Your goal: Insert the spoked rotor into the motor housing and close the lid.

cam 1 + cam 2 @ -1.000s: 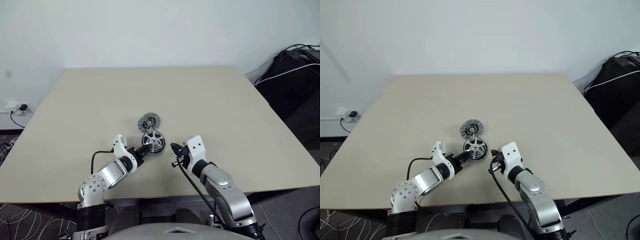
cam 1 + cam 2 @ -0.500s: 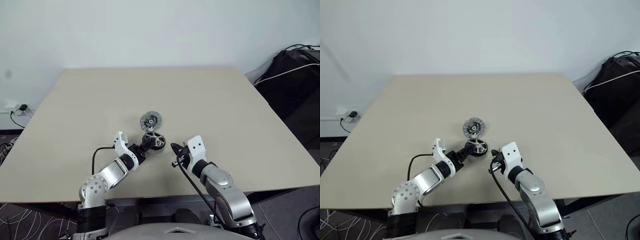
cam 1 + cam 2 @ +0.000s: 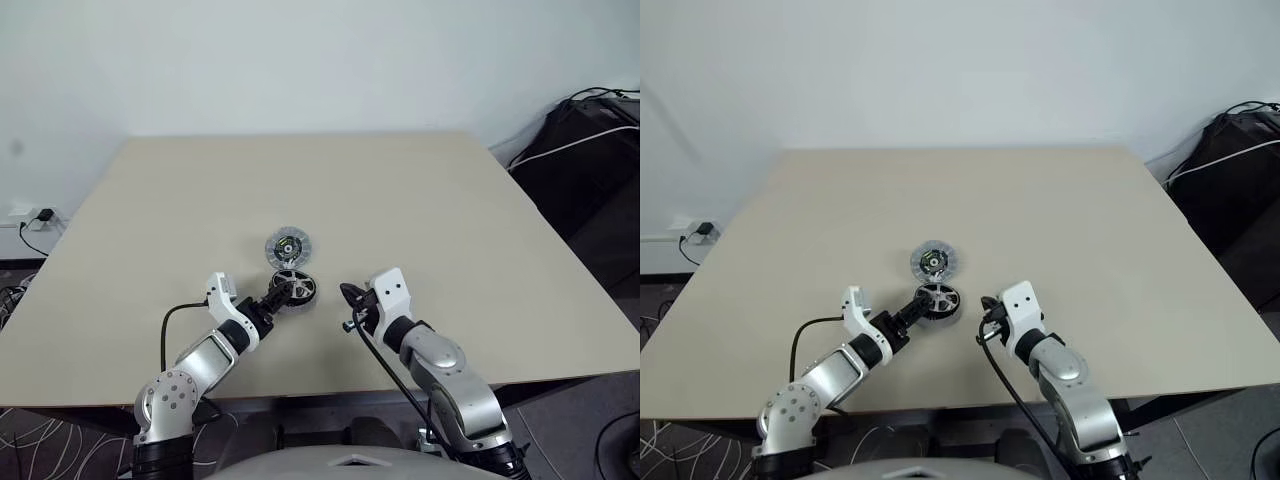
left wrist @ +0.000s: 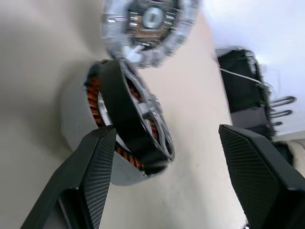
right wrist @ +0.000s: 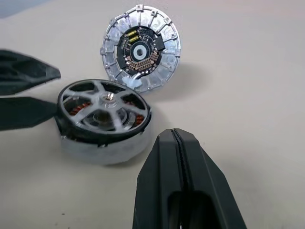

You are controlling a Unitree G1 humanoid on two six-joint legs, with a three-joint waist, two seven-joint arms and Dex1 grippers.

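Observation:
The spoked rotor (image 5: 106,102) sits askew in the motor housing (image 5: 102,148), and copper windings show between its spokes. The lid (image 5: 140,47) lies just beyond, dark face up, its rim touching the housing. All are near the table's front middle, rotor (image 3: 292,289) and lid (image 3: 287,247). My left gripper (image 3: 279,298) is open, its fingers (image 4: 95,176) flanking the near left side of the housing without gripping it. My right gripper (image 3: 346,294) is shut on nothing, a short way right of the housing.
The beige table (image 3: 430,200) stretches wide beyond and to both sides of the parts. A black bag with cables (image 3: 590,140) stands off the table's right edge. A wall socket with a plug (image 3: 38,216) is low on the left.
My left gripper has opened and let go of the rotor, and the left arm has drawn back to the left. Housing and lid have slid slightly left. The right arm kept still.

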